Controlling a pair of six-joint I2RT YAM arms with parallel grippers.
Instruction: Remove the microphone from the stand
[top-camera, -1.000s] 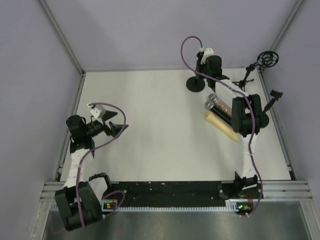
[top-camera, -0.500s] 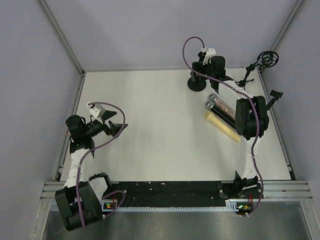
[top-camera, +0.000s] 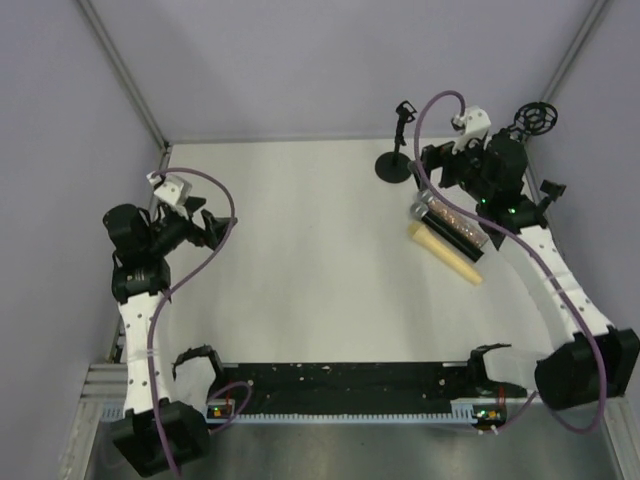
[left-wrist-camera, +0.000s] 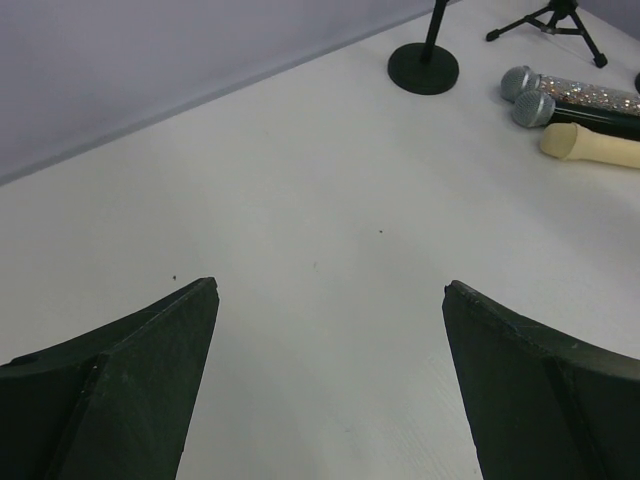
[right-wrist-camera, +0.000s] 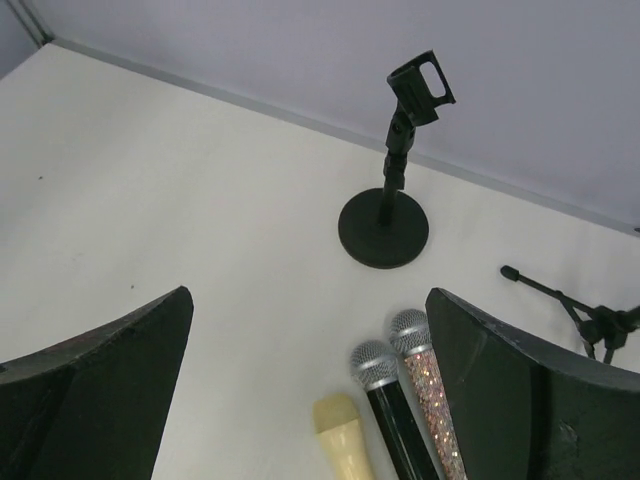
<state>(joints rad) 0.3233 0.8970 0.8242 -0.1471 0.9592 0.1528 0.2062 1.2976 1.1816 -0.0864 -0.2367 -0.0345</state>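
The black round-based stand (top-camera: 393, 167) (right-wrist-camera: 383, 228) (left-wrist-camera: 423, 68) is upright at the back right, and its clip (right-wrist-camera: 420, 85) holds nothing. Three microphones lie side by side on the table just in front of it: a glitter one (right-wrist-camera: 428, 385) (top-camera: 458, 222), a black one (right-wrist-camera: 388, 405) and a cream one (right-wrist-camera: 345, 440) (top-camera: 447, 256). My right gripper (top-camera: 433, 172) (right-wrist-camera: 308, 293) hovers open above their heads, apart from the stand. Far off on the left side, my left gripper (top-camera: 212, 222) (left-wrist-camera: 330, 285) is open over bare table.
A small black tripod (right-wrist-camera: 590, 312) (left-wrist-camera: 555, 15) with a round ring holder (top-camera: 535, 118) stands in the back right corner. Walls close the table at the back and on both sides. The right arm's purple cable (top-camera: 440, 100) loops just to the right of the stand.
My right gripper has opened and drawn back from the stand's clip to the right. The left arm has swung a little to the left and back.
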